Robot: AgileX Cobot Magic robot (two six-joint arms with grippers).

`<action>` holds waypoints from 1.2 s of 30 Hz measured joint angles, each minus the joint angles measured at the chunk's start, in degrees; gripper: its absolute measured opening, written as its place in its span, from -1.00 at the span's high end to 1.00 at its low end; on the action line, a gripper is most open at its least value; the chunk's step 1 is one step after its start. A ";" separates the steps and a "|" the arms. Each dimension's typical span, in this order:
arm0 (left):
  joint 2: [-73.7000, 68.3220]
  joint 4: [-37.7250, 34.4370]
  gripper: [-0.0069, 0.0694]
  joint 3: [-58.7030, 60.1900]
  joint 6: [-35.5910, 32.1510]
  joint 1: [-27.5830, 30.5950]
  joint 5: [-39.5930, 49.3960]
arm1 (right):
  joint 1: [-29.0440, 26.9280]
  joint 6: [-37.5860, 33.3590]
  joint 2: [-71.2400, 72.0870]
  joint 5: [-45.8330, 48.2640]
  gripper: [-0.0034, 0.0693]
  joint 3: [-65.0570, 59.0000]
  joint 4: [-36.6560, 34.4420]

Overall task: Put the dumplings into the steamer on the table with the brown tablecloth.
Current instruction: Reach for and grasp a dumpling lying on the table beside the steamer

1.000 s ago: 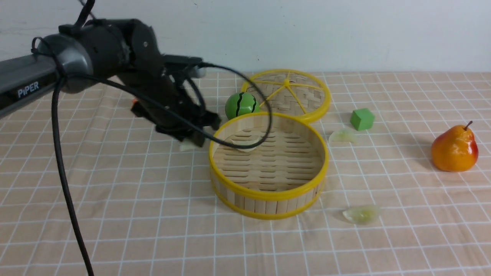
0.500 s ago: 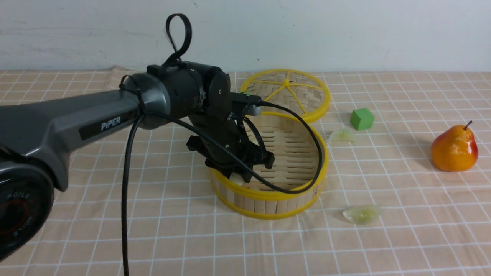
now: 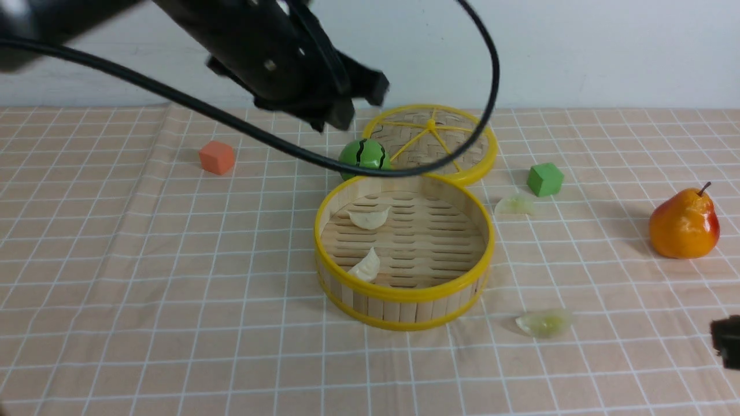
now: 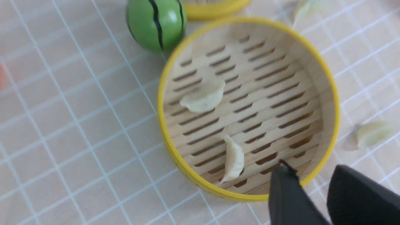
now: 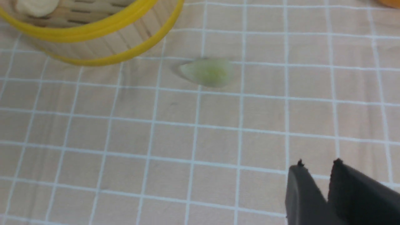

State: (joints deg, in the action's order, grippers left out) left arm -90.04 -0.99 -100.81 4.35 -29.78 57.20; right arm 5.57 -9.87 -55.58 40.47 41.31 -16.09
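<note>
The steamer stands mid-table on the brown tablecloth. Two cream dumplings lie on its slotted floor, one at the back left and one at the front left. Two pale green dumplings rest on the cloth, one right of the steamer and one in front of it to the right. My left gripper hangs high above the steamer's far left side, open and empty. My right gripper is low at the right edge, slightly open and empty, short of the nearer green dumpling.
The woven lid lies behind the steamer with a striped green ball beside it. An orange cube sits at the left, a green cube and a pear at the right. The left arm's cable loops over the steamer.
My left gripper carried a cream dumpling over the steamer, left it at the front left of the floor, and rose high. The right gripper has entered at the right edge.
</note>
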 joint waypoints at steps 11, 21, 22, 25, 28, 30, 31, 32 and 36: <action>31.10 10.52 0.86 32.30 6.86 0.00 2.73 | 0.00 -15.46 -31.72 -2.47 -0.38 22.60 -10.14; 56.34 15.71 0.86 64.42 14.32 0.00 -4.45 | 0.00 -15.62 -58.20 4.26 -0.48 54.50 -8.09; 59.18 16.53 0.86 67.87 14.53 0.00 -5.04 | 0.00 -15.67 -62.13 5.25 -0.48 58.56 -7.12; 63.07 17.68 0.86 74.07 14.87 0.00 -7.76 | 0.07 -15.67 -68.95 6.25 -0.47 66.62 -4.30; 65.01 17.74 0.86 77.01 14.87 0.00 -11.04 | 0.13 -15.67 -73.32 6.66 -0.45 71.85 -2.29; 66.37 19.07 0.86 77.68 14.87 0.00 -14.82 | 0.13 -15.67 -77.01 5.94 -0.45 74.52 -1.74; 66.37 19.23 0.86 77.68 14.87 0.00 -15.07 | 0.13 -15.67 -77.21 5.77 -0.44 74.62 -1.85; 66.55 19.93 0.86 77.68 14.87 0.00 -15.84 | 0.13 -15.85 -78.09 5.11 -0.44 74.91 -2.15; 66.66 22.58 0.86 77.73 14.87 0.00 -16.76 | 0.20 -16.95 -81.53 2.48 -0.39 75.27 -4.99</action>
State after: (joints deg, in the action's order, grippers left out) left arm -23.38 21.59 -23.09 19.22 -29.78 40.45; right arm 5.77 -26.81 -137.11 42.96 116.58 -21.08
